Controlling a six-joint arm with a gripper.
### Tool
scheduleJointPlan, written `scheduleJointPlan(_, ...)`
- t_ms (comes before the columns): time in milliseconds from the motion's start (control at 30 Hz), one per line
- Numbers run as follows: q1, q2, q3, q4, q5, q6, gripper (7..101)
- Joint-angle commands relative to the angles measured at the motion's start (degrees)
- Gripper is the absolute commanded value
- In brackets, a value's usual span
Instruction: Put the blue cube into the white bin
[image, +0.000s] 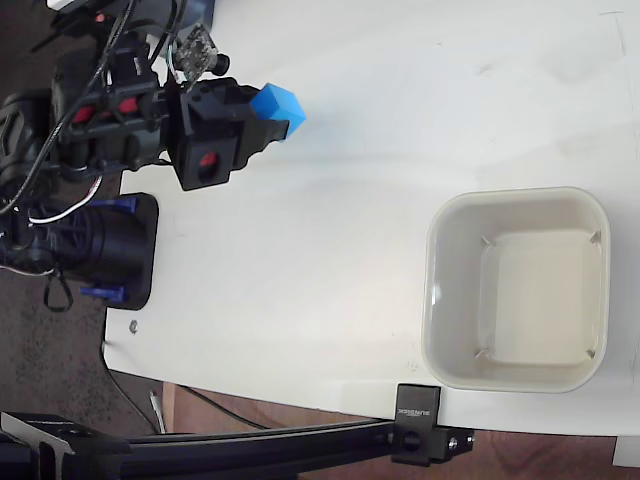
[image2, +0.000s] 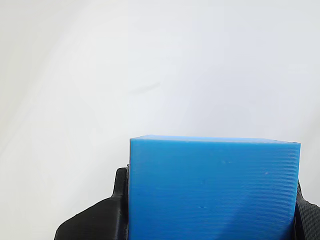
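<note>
Pincer (image: 272, 118) clamped on blue cube (image: 278, 106), held betw. its 2 fingers, well apart from white bin (image: 517, 200).

A lab bench: white table (image: 380, 130), clamped black camera rail (image: 250, 440)

Fixed view: gripper (image: 272, 122) at upper left with the blue cube (image: 279, 106) between its fingers, over the table (image: 330, 250); probably lifted clear, hard to tell. White bin (image: 517, 288) at lower right, well apart from cube. Arm base (image: 115, 248) at left table edge, below gripper. Clamp bracket (image: 418, 430) on bottom edge, just below-left of bin. Wrist view: cube (image2: 212, 187) fills lower centre, fingers (image2: 97, 220) flanking both sides.
</note>
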Motion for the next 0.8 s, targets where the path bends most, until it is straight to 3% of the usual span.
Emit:
scheduleJointPlan(33,7.21,-3.6,-14.15,1.14,-0.53,-1.32,51.3)
scheduleJointPlan(167,15.82,-9.4,-23.73,2.11,-1.93,-3.25,52.4)
scheduleJointPlan(267,20.21,-14.77,-29.36,-0.7,-3.6,-2.99,53.2)
scheduleJointPlan(567,25.14,-30.67,-43.77,-12.48,-4.04,0.18,54.8)
scheduleJointPlan(800,27.51,-42.8,-56.43,-13.27,-5.01,1.05,55.4)
